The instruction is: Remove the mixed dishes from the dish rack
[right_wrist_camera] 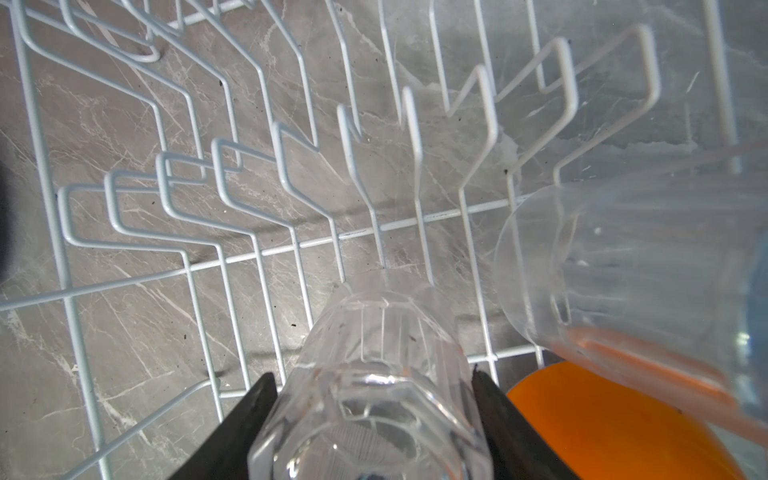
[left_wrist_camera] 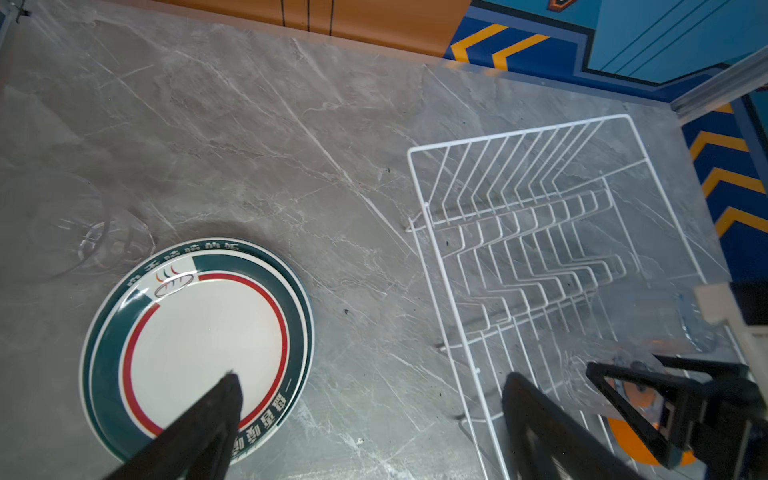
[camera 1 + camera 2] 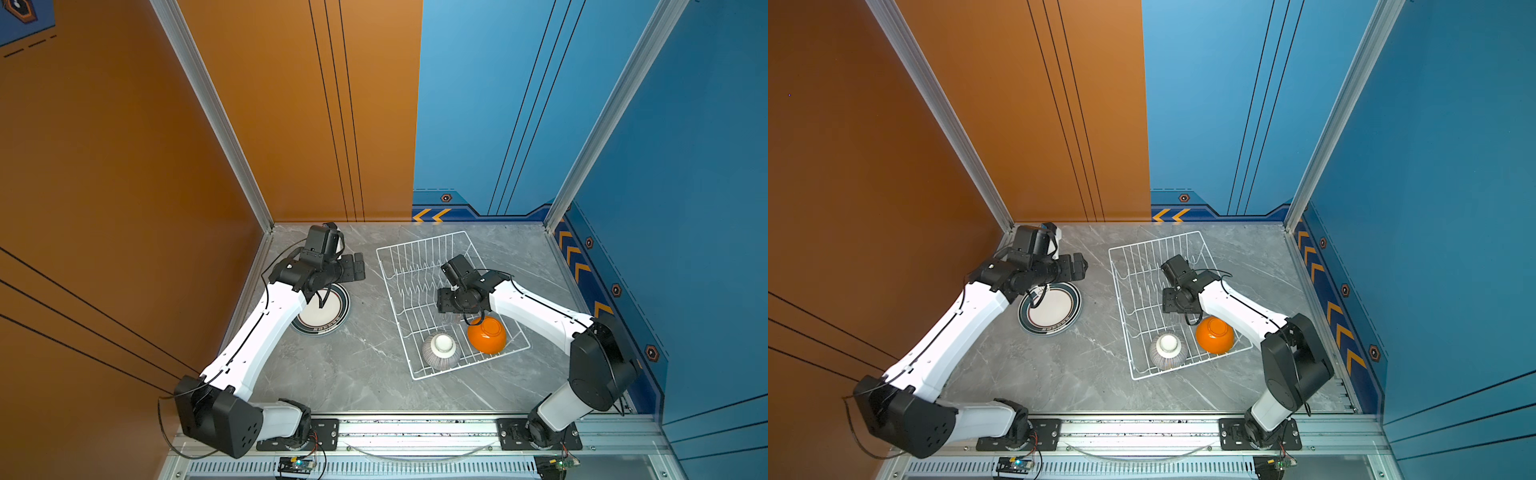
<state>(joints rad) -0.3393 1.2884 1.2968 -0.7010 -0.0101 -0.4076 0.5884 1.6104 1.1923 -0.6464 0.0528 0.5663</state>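
Far left, the dark-ringed plate point(image 3: 322, 311) lies flat and face up on the grey table point(image 3: 353, 374), outside the rack. In the left wrist view we make out a loose tumbler point(image 2: 93, 241) of clear glass on the table just beside the plate's rim. It is too faint to say how it sits.

Next, the left gripper point(image 2: 372, 376) hangs above bare table between plate and rack. Jaws spread wide, nothing in them.

Then the dish rack point(image 3: 415, 253): white wire, set at a slant on the table. At its near end we note the grey-striped bowl point(image 3: 440, 351), upside down, white foot up.

The right gripper point(image 1: 372, 373) reaches down into the rack's middle. The right wrist view shows its jaws partly closed, one finger pressed to each side of a gripped tumbler point(image 1: 376, 328). Just beside that we see a leaning tumbler point(image 1: 623, 270), tilted.

Rightmost, the orange bowl point(image 3: 487, 334) sits upside down in the rack's near right corner, near the striped bowl but apart from it.
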